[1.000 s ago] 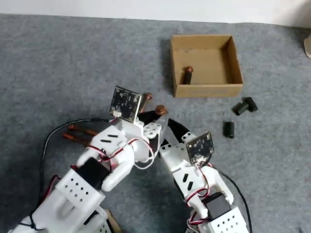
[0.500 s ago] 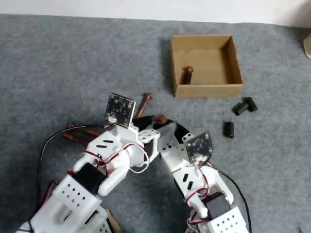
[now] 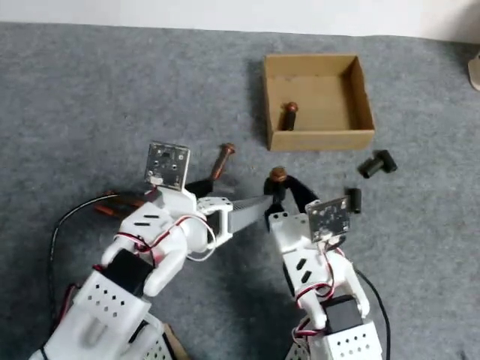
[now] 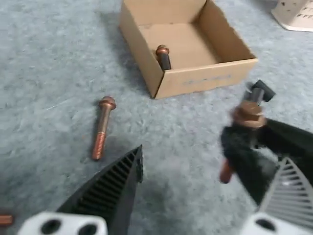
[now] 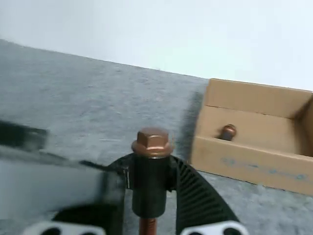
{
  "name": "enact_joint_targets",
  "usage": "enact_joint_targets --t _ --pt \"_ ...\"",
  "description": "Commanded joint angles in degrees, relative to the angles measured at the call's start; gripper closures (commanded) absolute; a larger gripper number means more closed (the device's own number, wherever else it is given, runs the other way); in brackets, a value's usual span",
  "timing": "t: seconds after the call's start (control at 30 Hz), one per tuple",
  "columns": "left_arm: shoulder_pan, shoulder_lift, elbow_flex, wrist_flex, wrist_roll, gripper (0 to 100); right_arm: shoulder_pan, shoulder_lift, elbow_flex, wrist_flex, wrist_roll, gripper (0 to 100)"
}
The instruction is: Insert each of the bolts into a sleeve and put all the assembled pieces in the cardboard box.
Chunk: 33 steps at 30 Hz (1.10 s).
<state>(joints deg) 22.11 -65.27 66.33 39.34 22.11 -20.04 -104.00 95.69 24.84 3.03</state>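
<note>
High view: right pincer (image 3: pixel 282 189) clamps a black cylindrical sleeve (image 5: pixel 150 188) with a copper hex-head bolt (image 5: pixel 152 142) through it, near the brown cardboard box's (image 3: pixel 319 140) front wall. Left pincer (image 3: pixel 225 199) gapes wide, farther from the box. 1 assembled bolt-and-sleeve piece (image 3: pixel 289 116) lies inside the box.

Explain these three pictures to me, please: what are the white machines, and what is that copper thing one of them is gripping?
They are two small robot arms working over a grey mat. One picture looks down from above; the other two come from a camera on each arm's wrist. The right claw is shut on a black sleeve with a copper bolt pushed through it. The left claw is open beside it and holds nothing. The cardboard box has one finished piece inside. On the mat lie a loose bolt and, near the box, spare sleeves.
</note>
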Motion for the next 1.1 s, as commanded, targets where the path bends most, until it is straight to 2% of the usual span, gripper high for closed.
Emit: enact_joint_targets --t 0.0,0.17,0.43,0.57,0.83,1.07 --pt "-5.23 -0.13 -2.42 0.70 -0.18 62 2.59 -0.66 6.11 -0.13 0.88 99.3" --pt "-8.84 -0.13 1.63 2.99 -0.18 62 2.68 -0.57 5.93 3.38 0.88 99.4" --pt "-17.19 -0.48 9.27 2.73 -0.09 62 5.23 1.80 -2.95 7.96 1.05 99.4" --pt "-17.27 -0.57 13.32 1.14 -0.26 62 6.64 13.23 -8.75 7.78 0.97 99.4" --pt "-20.53 -0.57 20.88 -15.38 -0.53 62 7.78 37.23 -29.67 7.69 0.97 99.4" --pt "-21.23 -0.13 21.23 -16.62 -0.62 62 8.48 58.68 -50.33 7.69 1.14 99.4"
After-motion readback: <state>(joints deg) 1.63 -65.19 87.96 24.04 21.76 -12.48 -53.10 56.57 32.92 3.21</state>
